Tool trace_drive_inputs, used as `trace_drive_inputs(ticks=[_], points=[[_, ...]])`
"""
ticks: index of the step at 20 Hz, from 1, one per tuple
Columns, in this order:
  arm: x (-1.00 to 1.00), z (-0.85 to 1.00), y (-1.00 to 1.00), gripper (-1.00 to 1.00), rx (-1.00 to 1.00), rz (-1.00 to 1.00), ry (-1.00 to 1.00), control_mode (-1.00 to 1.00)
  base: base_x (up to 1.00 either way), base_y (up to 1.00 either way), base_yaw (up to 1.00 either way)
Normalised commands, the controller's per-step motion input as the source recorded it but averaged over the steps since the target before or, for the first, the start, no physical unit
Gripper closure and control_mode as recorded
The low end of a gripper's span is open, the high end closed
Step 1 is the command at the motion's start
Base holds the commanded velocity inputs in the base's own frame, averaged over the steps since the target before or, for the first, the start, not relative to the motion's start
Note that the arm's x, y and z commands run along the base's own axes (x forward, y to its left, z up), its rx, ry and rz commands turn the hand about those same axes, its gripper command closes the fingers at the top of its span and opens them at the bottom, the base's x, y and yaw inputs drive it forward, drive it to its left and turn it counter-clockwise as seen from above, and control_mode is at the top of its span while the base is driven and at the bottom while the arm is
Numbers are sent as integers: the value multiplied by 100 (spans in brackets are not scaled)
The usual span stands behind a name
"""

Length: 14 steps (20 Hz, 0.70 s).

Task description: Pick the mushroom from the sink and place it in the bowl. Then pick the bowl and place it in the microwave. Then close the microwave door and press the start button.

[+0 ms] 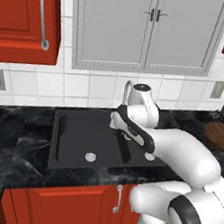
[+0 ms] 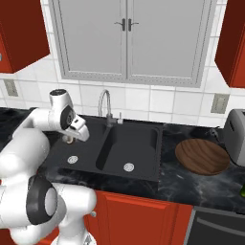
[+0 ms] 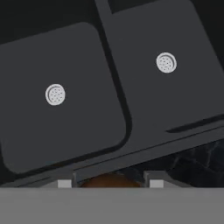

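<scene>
- Black marble counter (image 2: 191, 184) runs below white wall tiles, red cabinets and a grey double-door cabinet (image 2: 127, 40).
- Held between the two light grey fingertips at the bottom of the hand view is a small brown-capped mushroom (image 3: 111, 181); only the rounded cap shows.
- The white arm's two-finger gripper (image 3: 109, 183) is clamped on that mushroom, above the black double-basin sink (image 2: 115, 146).
- In the right base view the gripper (image 2: 70, 139) hangs over the left basin.
- Each basin has a round silver drain (image 3: 55, 94), and a curved chrome faucet (image 2: 105, 106) rises behind the divider.
- The wide, shallow, dark brown wooden bowl (image 2: 202, 156) sits on the counter right of the sink, well apart from the gripper.
- A grey toaster (image 2: 235, 130) stands just beside the bowl.
</scene>
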Motion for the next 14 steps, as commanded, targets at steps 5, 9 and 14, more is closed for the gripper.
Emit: trace_drive_inputs(ticks=[5, 9, 14], points=[[-65, -6, -98, 100, -11, 0, 0, -100, 0, 0, 0], [-32, -7, -100, 100, -10, 0, 0, -100, 0, 0, 0], [-2, 0, -100, 100, -10, 0, 0, -100, 0, 0, 0]])
